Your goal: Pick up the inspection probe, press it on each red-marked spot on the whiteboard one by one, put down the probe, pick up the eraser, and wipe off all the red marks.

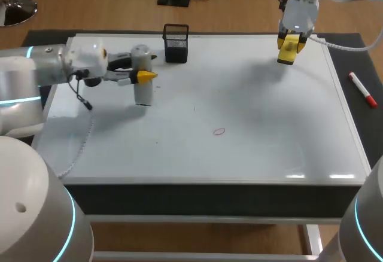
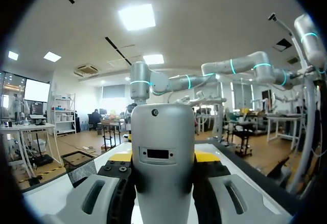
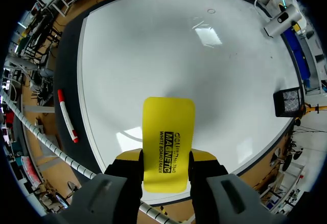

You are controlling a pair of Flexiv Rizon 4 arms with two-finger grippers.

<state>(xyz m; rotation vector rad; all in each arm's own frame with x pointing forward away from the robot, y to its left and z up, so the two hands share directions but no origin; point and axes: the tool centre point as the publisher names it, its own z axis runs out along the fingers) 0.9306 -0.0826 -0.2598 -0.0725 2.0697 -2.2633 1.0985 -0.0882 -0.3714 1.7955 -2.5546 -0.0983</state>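
Mesh holder (image 1: 176,42) near probe (image 1: 142,85); whiteboard (image 1: 257,112) middle open.

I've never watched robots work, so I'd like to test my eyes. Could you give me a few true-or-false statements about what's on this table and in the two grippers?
1. The right gripper holds a yellow eraser. True.
2. The left gripper is empty. False: it is shut on the grey probe.
3. The red marker lies on the whiteboard. False: it lies on the dark mat beside the board.
4. One small red mark shows on the whiteboard. True.
5. A black mesh holder stands near the board's far edge. True.
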